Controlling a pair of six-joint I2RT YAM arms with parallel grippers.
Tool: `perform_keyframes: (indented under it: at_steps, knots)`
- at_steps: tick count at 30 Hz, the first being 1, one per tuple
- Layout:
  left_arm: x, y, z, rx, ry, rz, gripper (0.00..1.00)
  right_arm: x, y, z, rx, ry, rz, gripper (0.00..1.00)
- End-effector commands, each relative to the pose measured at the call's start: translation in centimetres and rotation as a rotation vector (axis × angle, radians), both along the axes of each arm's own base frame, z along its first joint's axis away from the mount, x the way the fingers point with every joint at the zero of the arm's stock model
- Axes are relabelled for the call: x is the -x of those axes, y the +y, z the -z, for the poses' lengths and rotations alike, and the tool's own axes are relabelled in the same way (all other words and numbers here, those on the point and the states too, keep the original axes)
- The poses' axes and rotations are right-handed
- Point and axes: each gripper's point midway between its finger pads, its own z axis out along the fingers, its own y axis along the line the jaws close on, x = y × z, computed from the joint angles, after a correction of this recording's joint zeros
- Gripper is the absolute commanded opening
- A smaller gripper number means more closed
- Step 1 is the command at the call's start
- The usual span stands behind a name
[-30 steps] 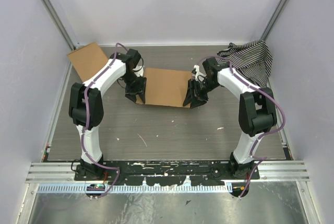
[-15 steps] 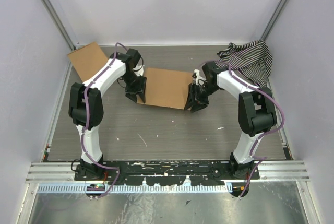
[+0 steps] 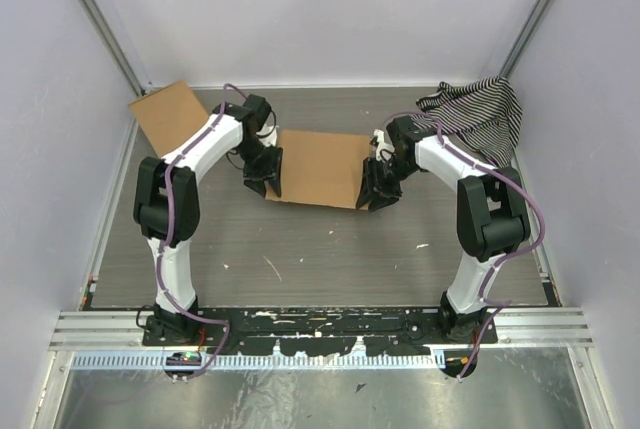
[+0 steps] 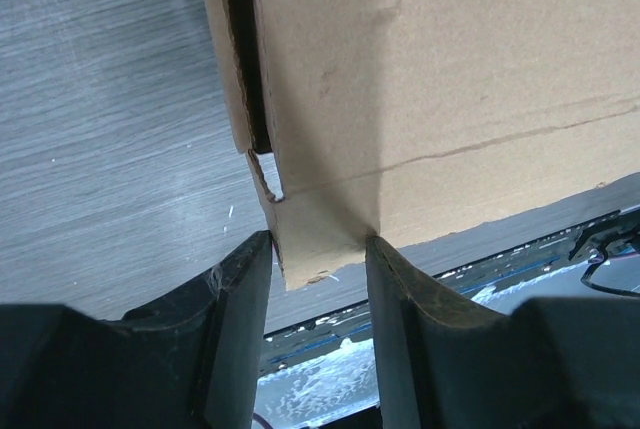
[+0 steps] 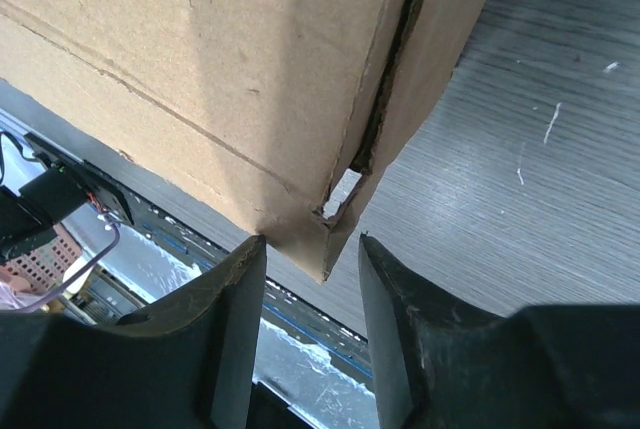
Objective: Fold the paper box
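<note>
The paper box (image 3: 318, 167) is a brown cardboard shape in the middle of the table, held between my two arms. My left gripper (image 3: 265, 184) is at its near left corner. In the left wrist view that corner of the box (image 4: 450, 69) sits between the fingers, and the left gripper (image 4: 320, 244) is part open around it. My right gripper (image 3: 372, 194) is at the near right corner. In the right wrist view the box (image 5: 200, 69) has its corner and side flap pinched in the right gripper (image 5: 310, 241).
A smaller plain cardboard rectangle (image 3: 168, 114) leans in the back left corner. A black-and-white striped cloth (image 3: 480, 114) lies at the back right. Grey walls close in the wood-grain table (image 3: 330, 249) on three sides.
The box's right end has barely shifted with my right gripper. Both grippers have closed a touch on the corners.
</note>
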Motion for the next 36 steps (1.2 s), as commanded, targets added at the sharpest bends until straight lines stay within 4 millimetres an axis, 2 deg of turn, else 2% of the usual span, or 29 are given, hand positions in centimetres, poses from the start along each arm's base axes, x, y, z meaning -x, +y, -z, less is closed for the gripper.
perform_keyframes:
  at_steps: [1, 13, 18, 21, 25, 28, 31, 33, 36]
  knots:
    - [0.0, -0.3, 1.1, 0.015, 0.022, -0.003, 0.49, -0.9, 0.1, -0.1, 0.011, -0.042, 0.013, 0.47]
    - [-0.6, 0.2, 3.0, -0.026, 0.006, -0.027, 0.48, -1.6, -0.6, 1.3, 0.061, -0.063, 0.036, 0.46]
    - [-1.3, 0.0, 3.9, -0.023, -0.023, -0.063, 0.45, -3.0, -1.3, 2.3, 0.122, -0.099, 0.075, 0.46]
    - [-1.5, 0.8, 4.3, -0.078, -0.070, -0.083, 0.40, -4.2, -2.1, 2.6, 0.180, -0.138, 0.105, 0.45]
    - [-1.3, 1.4, 3.7, -0.156, -0.146, -0.070, 0.37, -5.6, -3.2, 2.7, 0.251, -0.193, 0.135, 0.45]
    - [-1.2, 1.8, 2.2, -0.179, -0.196, -0.054, 0.37, -6.3, -3.8, 2.4, 0.287, -0.229, 0.138, 0.45]
    - [-1.5, 2.5, -0.9, -0.181, -0.283, -0.054, 0.38, -6.7, -3.5, 0.7, 0.291, -0.301, 0.119, 0.44]
    - [-2.2, 2.7, -3.6, -0.167, -0.359, -0.066, 0.41, -6.9, -2.6, -1.1, 0.278, -0.360, 0.099, 0.43]
    - [-4.5, 1.8, -7.6, -0.110, -0.494, -0.082, 0.45, -7.1, -0.3, -4.1, 0.228, -0.469, 0.068, 0.41]
